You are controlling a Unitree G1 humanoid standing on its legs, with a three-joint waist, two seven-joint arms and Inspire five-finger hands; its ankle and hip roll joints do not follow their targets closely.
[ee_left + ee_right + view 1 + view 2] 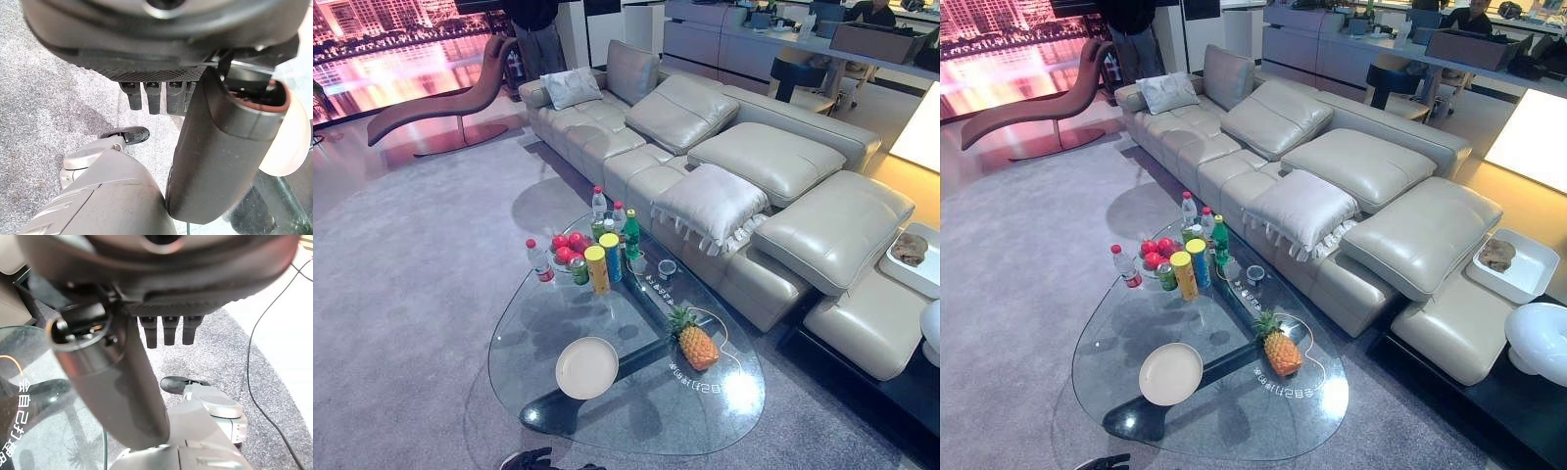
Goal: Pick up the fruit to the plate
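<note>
So on the glass surface (724, 392) there's one pineapple (695, 345) lying near the sofa-side edge, one empty cream plate (586, 367) well apart from it toward the near edge, and a pile of red apples (568, 247) at the far end, hard to count. Four bottles, two tall cans. White lettering on the glass, unreadable. Left hand (161, 95) and right hand (168, 328) both hang with fingers straight, holding nothing.

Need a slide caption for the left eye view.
Glass table by the sofa: empty plate, pineapple, apples beside bottles.
</note>
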